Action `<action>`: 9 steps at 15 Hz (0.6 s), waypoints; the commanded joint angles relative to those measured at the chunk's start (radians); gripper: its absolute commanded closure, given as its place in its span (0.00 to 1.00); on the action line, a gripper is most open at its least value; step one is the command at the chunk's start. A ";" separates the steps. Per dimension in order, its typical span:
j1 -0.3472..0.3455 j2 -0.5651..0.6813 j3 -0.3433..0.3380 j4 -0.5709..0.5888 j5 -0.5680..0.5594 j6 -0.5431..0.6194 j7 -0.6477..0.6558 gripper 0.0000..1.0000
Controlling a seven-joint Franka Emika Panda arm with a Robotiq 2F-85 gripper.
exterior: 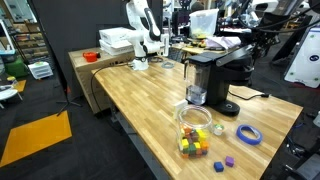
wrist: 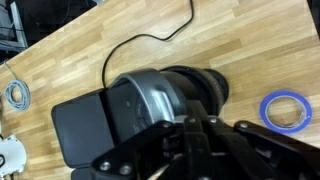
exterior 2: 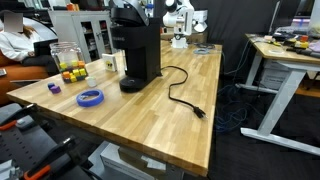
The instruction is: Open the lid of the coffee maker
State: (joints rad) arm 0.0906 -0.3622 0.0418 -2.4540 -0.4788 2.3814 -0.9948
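Observation:
The black coffee maker [exterior: 208,78] stands on the wooden table and shows in both exterior views [exterior 2: 138,50]. In the wrist view I look down on its rounded dark grey lid [wrist: 150,95], which is tilted up off the brew head, with the round black base [wrist: 205,85] below it. My gripper [wrist: 192,135] hangs just under the lid's near edge. Its fingers are shut together with nothing between them. I cannot pick the gripper out clearly in the exterior views.
A blue tape ring [wrist: 287,108] lies beside the machine [exterior: 248,133]. A clear jar of coloured blocks [exterior: 195,128] stands close by [exterior 2: 68,62], with loose blocks [exterior: 228,160] near the table edge. The black power cord [exterior 2: 180,95] trails across the table [wrist: 150,45].

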 commanded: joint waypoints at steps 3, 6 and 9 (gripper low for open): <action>0.000 0.073 0.009 0.101 -0.050 -0.018 -0.034 1.00; 0.002 0.091 0.011 0.130 -0.061 -0.025 -0.053 1.00; 0.004 0.109 0.014 0.155 -0.066 -0.034 -0.080 1.00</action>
State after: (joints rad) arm 0.0943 -0.3103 0.0493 -2.3400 -0.5288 2.3593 -1.0427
